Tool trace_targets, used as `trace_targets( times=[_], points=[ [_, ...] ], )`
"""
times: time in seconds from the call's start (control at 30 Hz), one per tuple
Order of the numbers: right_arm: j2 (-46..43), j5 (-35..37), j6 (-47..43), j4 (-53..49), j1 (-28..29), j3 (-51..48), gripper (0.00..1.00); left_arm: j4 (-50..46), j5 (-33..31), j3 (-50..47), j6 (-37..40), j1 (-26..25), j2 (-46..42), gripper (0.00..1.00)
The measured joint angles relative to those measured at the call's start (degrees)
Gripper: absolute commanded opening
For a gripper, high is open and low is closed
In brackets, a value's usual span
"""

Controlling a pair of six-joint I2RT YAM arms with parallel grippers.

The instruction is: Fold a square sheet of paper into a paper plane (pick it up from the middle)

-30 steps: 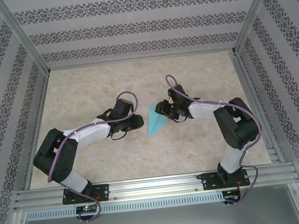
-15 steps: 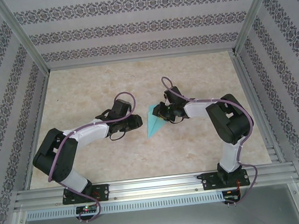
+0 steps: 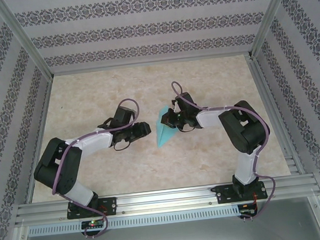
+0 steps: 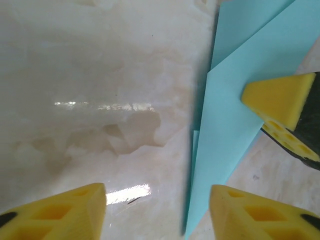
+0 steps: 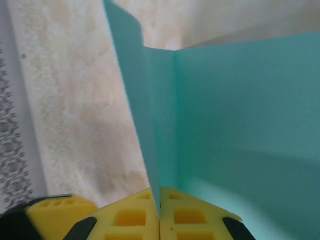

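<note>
The paper plane (image 3: 163, 130) is a folded turquoise dart with its tip pointing toward the near edge, partly raised off the table. My right gripper (image 3: 170, 119) is shut on its far right part. In the right wrist view the yellow pads (image 5: 131, 216) pinch an upright flap of the paper plane (image 5: 240, 125), with the right gripper (image 5: 160, 202) closed around it. My left gripper (image 3: 146, 128) stands open just left of the dart. In the left wrist view the left gripper (image 4: 157, 202) holds nothing, and the paper plane (image 4: 235, 120) lies ahead to the right.
The marbled beige table (image 3: 101, 97) is walled by patterned panels and metal posts (image 3: 25, 42). The right gripper's yellow finger (image 4: 282, 100) rests against the paper in the left wrist view. Bare tabletop (image 4: 100, 100) lies ahead of the left gripper.
My right gripper has shifted slightly left and away with the paper, tilting it more upright. The left gripper has drawn back a little to the left.
</note>
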Motion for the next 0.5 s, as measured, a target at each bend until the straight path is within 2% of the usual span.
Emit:
trace_targets(
  times=[0.13,0.3,0.43,0.5],
  points=[
    [-3.41,-5.11,1.68,4.52,-2.38,-1.73,0.06,0.13,4.04,0.09,1.33,2.14,-3.58,0.84],
    [-8.44,-11.39,6.08,12.76,-4.94,-1.92,0.07,4.72,11.23,0.13,0.92,2.40,-6.62,0.97],
    [-10.21,-15.96,10.58,19.26,-5.42,-1.92,0.07,12.22,16.61,-0.50,-2.14,2.40,-7.72,0.98],
    [-10.27,-17.81,12.76,21.75,-5.35,-1.90,0.08,15.96,18.69,-1.03,-4.15,2.40,-7.89,0.95]
  ],
)
